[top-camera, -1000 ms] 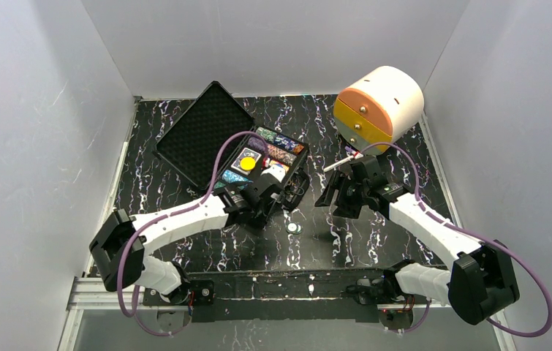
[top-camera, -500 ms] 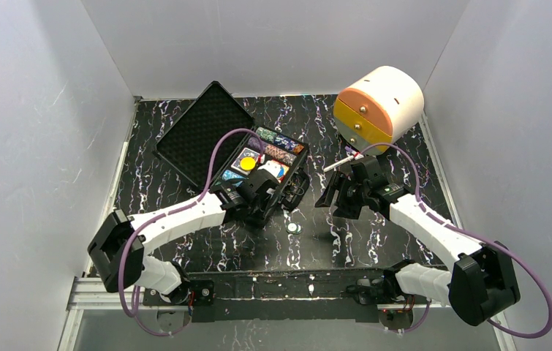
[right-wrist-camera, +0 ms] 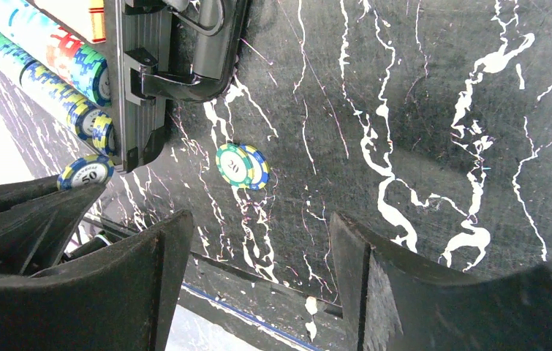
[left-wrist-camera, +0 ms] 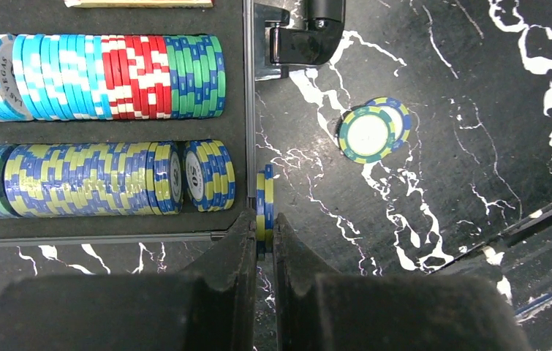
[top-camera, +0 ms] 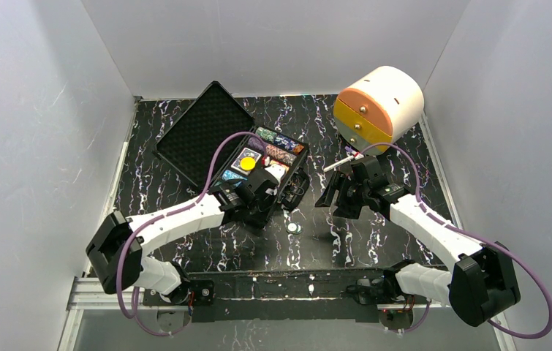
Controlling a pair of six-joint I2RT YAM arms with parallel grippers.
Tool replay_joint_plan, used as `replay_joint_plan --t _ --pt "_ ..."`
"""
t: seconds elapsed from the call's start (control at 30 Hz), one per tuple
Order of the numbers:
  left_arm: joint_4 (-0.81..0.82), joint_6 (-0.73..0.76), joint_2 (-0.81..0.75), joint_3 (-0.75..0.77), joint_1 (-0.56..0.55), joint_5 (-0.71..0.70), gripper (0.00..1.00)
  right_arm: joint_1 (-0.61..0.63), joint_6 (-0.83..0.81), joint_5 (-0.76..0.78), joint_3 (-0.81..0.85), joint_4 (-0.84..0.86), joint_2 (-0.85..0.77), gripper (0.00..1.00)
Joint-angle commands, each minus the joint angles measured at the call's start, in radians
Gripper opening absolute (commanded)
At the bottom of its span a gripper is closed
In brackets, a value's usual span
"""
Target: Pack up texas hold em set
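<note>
- One lid [top-camera: 203, 135], lined with dark foam, lies thrown wide open at the far left, so closing the case [top-camera: 296, 162] is not yet done and, by my reading, comes last.
- Several chip rows [left-wrist-camera: 97, 77] already fill the case's slots: light blue, red and green in one row, and yellow-blue, green and blue in the next. A yellow button [top-camera: 247, 162] sits further back in the tray, so most of the set looks packed.
- The nearer row stops a little short of the case's side wall, which I take as the room left for the stragglers.
- The left gripper [left-wrist-camera: 262, 234] is pressed together, pinching what look like two blue-and-yellow chips [left-wrist-camera: 264, 199] on edge. It holds them at the case's right rim, just outside the slot and not yet seated.
- Two loose chips [left-wrist-camera: 371, 131], one green-and-yellow overlapping one blue-and-yellow, lie flat on the tabletop [left-wrist-camera: 433, 95], just to the right of the case and near its handle. These are left to collect.
- The right gripper [right-wrist-camera: 258, 219] hangs spread wide and empty above the bare tabletop, to the right of the loose pair and touching nothing.
- The drawer box [top-camera: 379, 110] stands at the back right, well apart from the case; it seems to play no part in the packing.
- My estimate: late in the job, with the held chips to seat, the pair to fetch, and the lid to shut.
</note>
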Motion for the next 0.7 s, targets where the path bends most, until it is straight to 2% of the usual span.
replay_joint_plan --t 0.0,0.2,0.4,0.6,0.67 --pt "-0.004 0.004 0.016 -0.004 0.003 -0.046 0.00 -0.007 -0.007 -0.003 -0.004 -0.004 -0.023 0.77" --pt "0.000 0.010 0.051 -0.017 0.003 -0.084 0.00 -0.007 -0.009 0.010 -0.001 -0.014 -0.030 0.77" --pt "-0.008 -0.014 0.033 -0.026 0.003 -0.238 0.00 -0.007 -0.009 0.007 -0.002 -0.012 -0.028 0.77" --pt "-0.006 -0.012 0.033 -0.035 0.003 -0.252 0.00 -0.007 -0.006 0.001 -0.002 -0.004 -0.023 0.77" --pt "-0.006 -0.008 0.037 -0.035 0.003 -0.241 0.05 -0.007 -0.006 -0.001 -0.002 -0.002 -0.021 0.77"
